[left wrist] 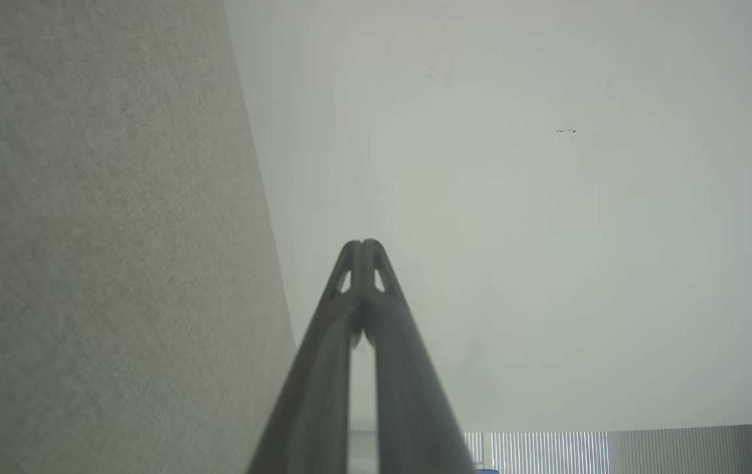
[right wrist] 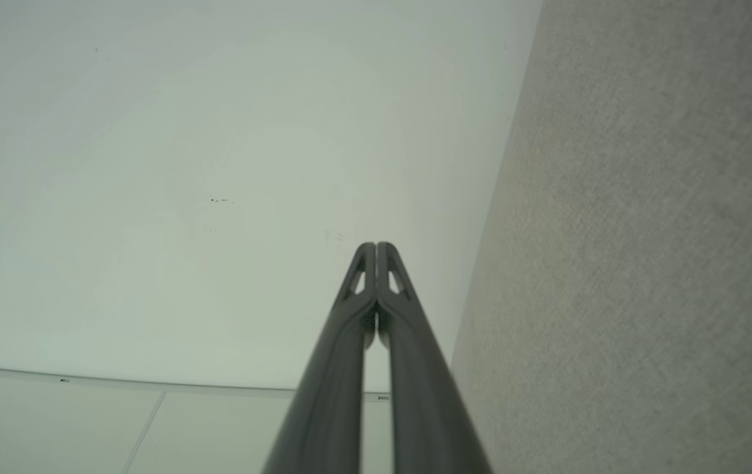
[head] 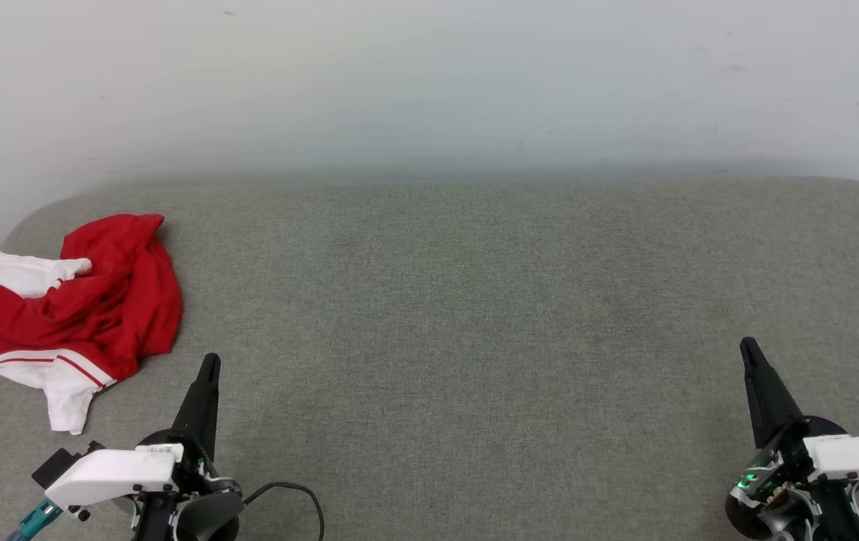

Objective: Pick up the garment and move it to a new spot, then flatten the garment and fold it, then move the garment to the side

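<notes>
head view is showing the crumpled garment (head: 121,300), likely light and limp, best pinched at a raised fold; both jaws closed, empty.

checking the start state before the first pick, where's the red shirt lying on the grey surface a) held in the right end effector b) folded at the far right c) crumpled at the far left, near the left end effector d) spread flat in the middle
c: the garment lies crumpled at the left edge of the grey surface, just beyond the shut left end effector.
</notes>
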Controlling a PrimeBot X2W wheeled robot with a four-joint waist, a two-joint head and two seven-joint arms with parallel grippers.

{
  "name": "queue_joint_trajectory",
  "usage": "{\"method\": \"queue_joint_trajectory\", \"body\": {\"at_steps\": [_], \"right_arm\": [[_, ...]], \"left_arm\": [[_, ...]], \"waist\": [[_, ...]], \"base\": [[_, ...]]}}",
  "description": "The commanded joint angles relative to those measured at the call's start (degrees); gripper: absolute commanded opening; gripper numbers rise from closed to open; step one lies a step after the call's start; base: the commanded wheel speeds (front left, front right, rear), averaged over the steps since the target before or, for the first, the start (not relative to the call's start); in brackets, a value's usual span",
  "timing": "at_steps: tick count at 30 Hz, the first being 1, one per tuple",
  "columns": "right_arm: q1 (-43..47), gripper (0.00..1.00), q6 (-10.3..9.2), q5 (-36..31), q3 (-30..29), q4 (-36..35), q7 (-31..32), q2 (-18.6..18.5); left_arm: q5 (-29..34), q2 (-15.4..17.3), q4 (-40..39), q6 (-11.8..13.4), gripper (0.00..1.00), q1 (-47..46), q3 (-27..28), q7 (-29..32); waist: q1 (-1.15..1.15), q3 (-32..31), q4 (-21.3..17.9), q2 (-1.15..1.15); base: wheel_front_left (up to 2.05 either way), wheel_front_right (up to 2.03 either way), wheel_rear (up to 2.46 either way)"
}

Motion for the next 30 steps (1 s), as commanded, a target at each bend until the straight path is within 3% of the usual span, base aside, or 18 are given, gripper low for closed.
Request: {"method": "queue_joint_trajectory", "body": {"at_steps": [1, 28, 29, 30], "right_arm": [[-0.66, 0.0, -0.02, 0.07, 0.04, 0.03, 0.05, 0.2], [-0.66, 0.0, -0.02, 0.07, 0.05, 0.03, 0.04, 0.2], [0.09, 1.0, 0.0, -0.03, 0.0, 0.13, -0.03, 0.0], [0.37, 1.0, 0.0, -0.05, 0.02, 0.54, -0.05, 0.01]], "left_arm": [[0.02, -0.07, -0.1, -0.14, 0.0, -0.33, 0.15, 0.09], [0.02, -0.07, -0.1, -0.14, 0.0, -0.33, 0.15, 0.1], [0.01, -0.01, 0.15, 0.0, 1.0, 0.06, -0.02, -0.03], [0.02, -0.04, 0.6, 0.01, 1.0, 0.28, -0.11, -0.06]], "waist": [[0.0, 0.0, 0.0, 0.0], [0.0, 0.0, 0.0, 0.0], [0.0, 0.0, 0.0, 0.0], [0.0, 0.0, 0.0, 0.0]], "base": [[0.0, 0.0, 0.0], [0.0, 0.0, 0.0], [0.0, 0.0, 0.0], [0.0, 0.0, 0.0]]}}
